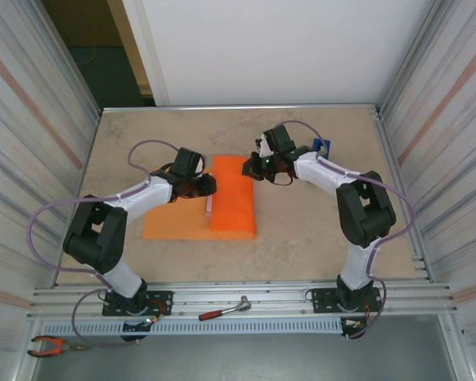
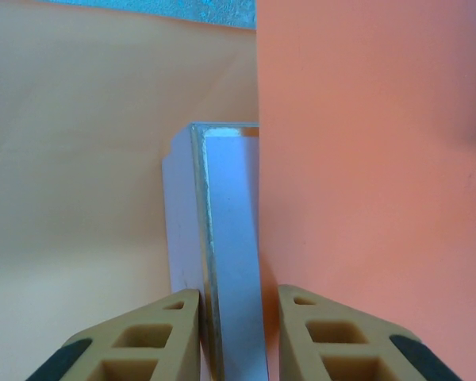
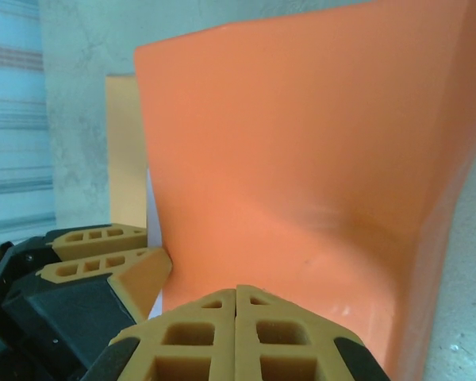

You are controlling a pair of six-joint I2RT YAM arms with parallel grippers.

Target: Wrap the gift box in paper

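Observation:
The orange paper point(image 1: 232, 202) lies mid-table with one flap folded over the gift box point(image 1: 209, 208), which shows as a pale strip at the flap's left edge. In the left wrist view the box's pale edge point(image 2: 230, 222) stands between the fingers of my left gripper point(image 2: 238, 305). One finger touches its white wall and the other sits over the paper flap point(image 2: 365, 159), with a narrow gap showing. My left gripper point(image 1: 209, 186) is at the flap's far left. My right gripper point(image 1: 252, 168) is shut, its tips point(image 3: 236, 290) against the raised paper point(image 3: 301, 143), nothing between them.
A blue tape dispenser point(image 1: 321, 147) stands at the back right behind the right arm. A red-handled tool point(image 1: 226, 309) and pliers point(image 1: 51, 345) lie on the rails at the near edge. Corrugated walls close in both sides.

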